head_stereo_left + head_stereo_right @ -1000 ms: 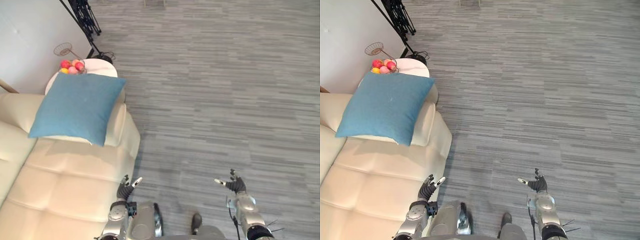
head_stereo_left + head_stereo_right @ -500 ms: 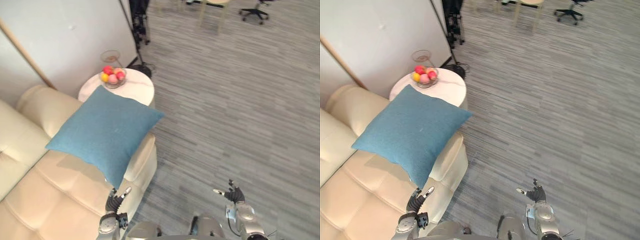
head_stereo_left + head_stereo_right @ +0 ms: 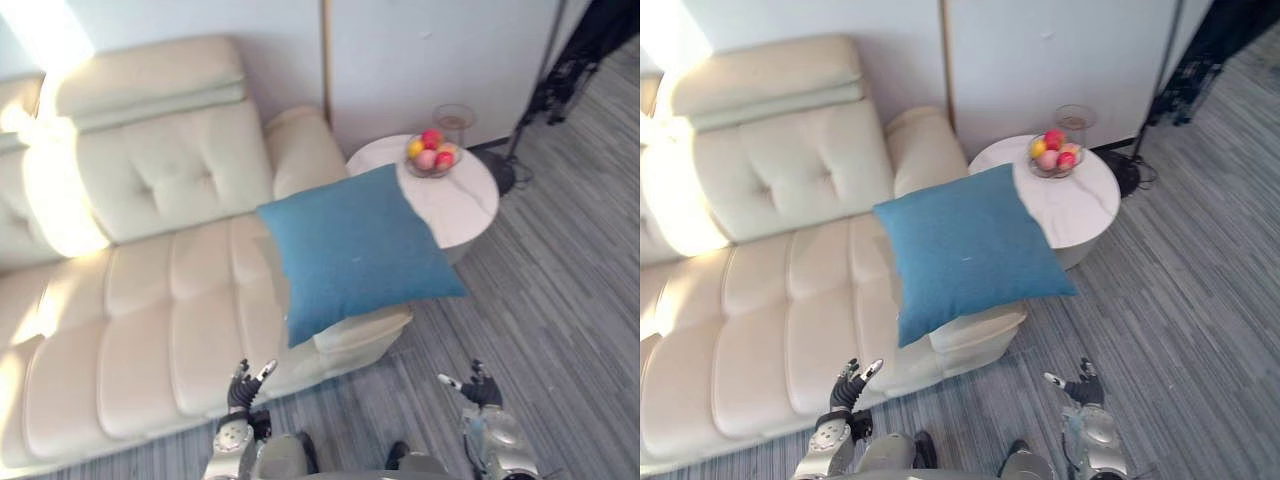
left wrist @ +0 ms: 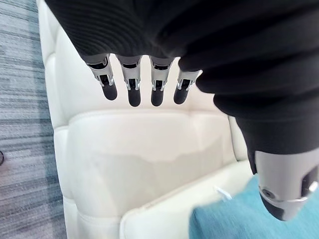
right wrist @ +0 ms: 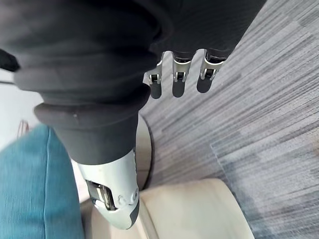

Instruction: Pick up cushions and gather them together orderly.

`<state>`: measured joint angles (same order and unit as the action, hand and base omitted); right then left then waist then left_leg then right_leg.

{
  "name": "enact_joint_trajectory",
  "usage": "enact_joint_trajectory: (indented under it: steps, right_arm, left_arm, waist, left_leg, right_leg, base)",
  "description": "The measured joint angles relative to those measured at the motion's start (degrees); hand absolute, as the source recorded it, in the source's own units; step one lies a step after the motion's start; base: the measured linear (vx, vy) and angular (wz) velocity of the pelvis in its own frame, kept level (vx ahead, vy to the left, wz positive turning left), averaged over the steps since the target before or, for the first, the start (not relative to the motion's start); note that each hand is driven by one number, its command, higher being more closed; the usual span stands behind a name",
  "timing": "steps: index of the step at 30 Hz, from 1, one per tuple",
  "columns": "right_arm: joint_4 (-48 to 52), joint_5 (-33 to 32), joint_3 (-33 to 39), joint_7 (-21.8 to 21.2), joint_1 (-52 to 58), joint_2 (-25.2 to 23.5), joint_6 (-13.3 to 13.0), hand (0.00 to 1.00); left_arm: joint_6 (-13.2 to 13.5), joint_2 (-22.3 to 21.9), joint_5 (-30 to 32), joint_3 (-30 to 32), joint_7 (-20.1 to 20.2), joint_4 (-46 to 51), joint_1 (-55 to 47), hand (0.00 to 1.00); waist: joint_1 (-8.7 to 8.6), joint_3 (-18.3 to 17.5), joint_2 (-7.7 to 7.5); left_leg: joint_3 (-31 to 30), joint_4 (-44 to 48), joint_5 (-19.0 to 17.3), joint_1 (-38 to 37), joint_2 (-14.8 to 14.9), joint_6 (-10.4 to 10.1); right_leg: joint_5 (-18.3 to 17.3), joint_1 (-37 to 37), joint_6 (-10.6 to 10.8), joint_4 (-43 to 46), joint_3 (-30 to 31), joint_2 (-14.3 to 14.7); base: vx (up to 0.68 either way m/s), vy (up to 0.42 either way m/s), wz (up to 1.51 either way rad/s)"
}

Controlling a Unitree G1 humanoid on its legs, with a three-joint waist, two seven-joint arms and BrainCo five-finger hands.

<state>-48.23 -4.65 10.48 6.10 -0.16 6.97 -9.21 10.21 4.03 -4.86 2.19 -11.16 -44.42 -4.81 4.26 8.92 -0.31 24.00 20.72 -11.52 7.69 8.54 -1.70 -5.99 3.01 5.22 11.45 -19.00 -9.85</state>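
A cream sofa (image 3: 150,290) stands against a white wall on a grey striped floor (image 3: 560,300). In the left eye view the blue cushion (image 3: 355,250) lies tilted on the sofa's right armrest, with one corner hanging out over the floor. Just beside that arm is a round white side table (image 3: 465,200) carrying a bowl of fruit (image 3: 432,155). The left robot hand (image 3: 243,378) is low in front of the seat's edge and the right robot hand (image 3: 478,385) is over the floor. Both are well apart from the cushion, which lies beyond and between them.

The right eye view shows the same scene.

In the left wrist view the fingers (image 4: 130,92) are straight in a row with the thumb apart, holding nothing. The sofa's seat shows past them, and a cushion corner lies near the thumb, untouched.

In the right wrist view the fingers (image 5: 177,79) are likewise straight and empty over the floor. The cushion's blue side shows near the thumb, with no contact.
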Motion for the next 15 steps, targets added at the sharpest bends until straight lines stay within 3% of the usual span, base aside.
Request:
enact_joint_trajectory:
  steps: [2, 4, 5, 8, 9, 10, 13, 14, 15]
  right_arm:
    - [-0.1, 0.0, 0.1, 0.0, -0.1, -0.3, 0.0, 0.00]
    - [-0.7, 0.0, 0.4, 0.2, 0.3, -0.2, 0.2, 0.00]
    - [-0.6, 0.1, 0.3, 0.2, 0.7, 0.2, 0.2, 0.00]
    - [-0.9, 0.2, 0.2, 0.1, 1.3, 0.3, 0.6, 0.00]
    - [-0.8, 0.2, 0.2, 0.1, 1.8, 0.2, 0.6, 0.00]
    - [-0.8, 0.2, 0.3, 0.2, 2.4, 0.2, 0.6, 0.00]
    - [-0.8, 0.1, 0.6, 0.2, 2.6, 0.4, 0.6, 0.00]
    - [-0.7, 0.0, 1.0, 0.3, 2.8, 0.5, 0.6, 0.00]
    - [-0.5, 0.0, 2.2, 0.3, 3.3, 0.8, 0.6, 0.00]
  left_arm:
    - [-0.2, 1.0, 0.0, 0.0, 0.0, -0.1, -0.8, 0.00]
    - [-0.3, 1.5, 0.1, 0.0, 0.0, -0.1, -1.5, 0.00]
    - [-0.3, 1.4, 0.1, -0.4, 0.2, -0.2, -1.5, 0.00]
    - [-0.3, 2.2, 0.6, -2.4, 1.2, -0.6, -1.6, 0.00]
    - [-0.5, 2.6, 0.8, -2.9, 1.2, -0.8, -1.6, 0.00]
    - [-0.5, 2.9, 0.9, -2.7, 1.1, -0.8, -1.5, 0.00]
    - [-0.5, 3.1, 1.0, -2.6, 1.1, -0.8, -0.5, 0.00]
    - [-0.4, 3.7, 1.0, -2.7, 1.1, -0.8, 0.3, 0.00]
    - [-0.4, 3.9, 1.0, -3.1, 1.2, -1.2, 1.6, 0.00]
  waist:
    - [-0.13, -0.2, -0.37]
    - [-0.41, -0.1, -0.47]
    - [-0.66, -0.1, -0.37]
    - [-2.19, 0.3, -1.75]
    - [-3.68, 0.3, -2.01]
    - [-3.90, 0.3, -1.98]
    - [-4.97, 0.3, -2.27]
    - [-5.27, 0.2, -2.25]
    - [-5.93, 0.0, -2.82]
  left_leg:
    - [-0.2, 0.3, 0.0, -0.5, -0.8, 0.0]
    - [0.0, -0.2, -0.8, -3.0, -2.4, 1.1]
    - [-0.1, -1.1, -3.3, -4.5, -2.9, 2.6]
    - [-1.2, -0.4, -5.4, -6.2, -4.9, 3.0]
    - [-2.6, 0.3, -5.9, -6.7, -5.1, 3.2]
    - [-3.3, 0.7, -6.1, -6.7, -5.1, 3.3]
    - [-4.7, 2.1, -5.9, -6.5, -3.4, 2.8]
    - [-5.5, 2.1, -5.9, -6.4, -3.0, 2.1]
    - [-7.2, 2.6, -6.2, -6.3, -3.2, 0.7]
  right_leg:
    - [0.0, -0.7, 0.1, 0.0, 0.5, -0.5]
    - [-1.8, -0.6, 1.2, 5.4, 1.3, -2.7]
    - [-3.7, 0.4, 2.5, 11.3, 2.0, -4.1]
    - [-2.9, 8.0, 2.6, 29.9, 8.0, -7.7]
    - [-3.6, 10.7, 2.9, 34.6, 12.1, -6.8]
    - [-5.5, 12.0, 2.9, 35.2, 14.4, -5.3]
    - [-8.5, 13.9, 2.5, 27.6, 18.4, 0.2]
    - [-7.3, 14.0, 2.3, 19.7, 21.3, 3.0]
    - [-1.9, 13.1, -0.2, 15.2, 22.2, 3.9]
  base:
    - [0.02, 0.085, 0.02]
    - [0.01, 0.093, 0.07]
    - [-0.05, 0.049, 0.09]
    - [-0.04, 0.033, 0.24]
    - [0.06, -0.022, 0.52]
    - [0.10, -0.069, 0.51]
    - [0.12, -0.134, 0.29]
    - [0.20, -0.198, 0.41]
    - [0.22, -0.186, 0.43]
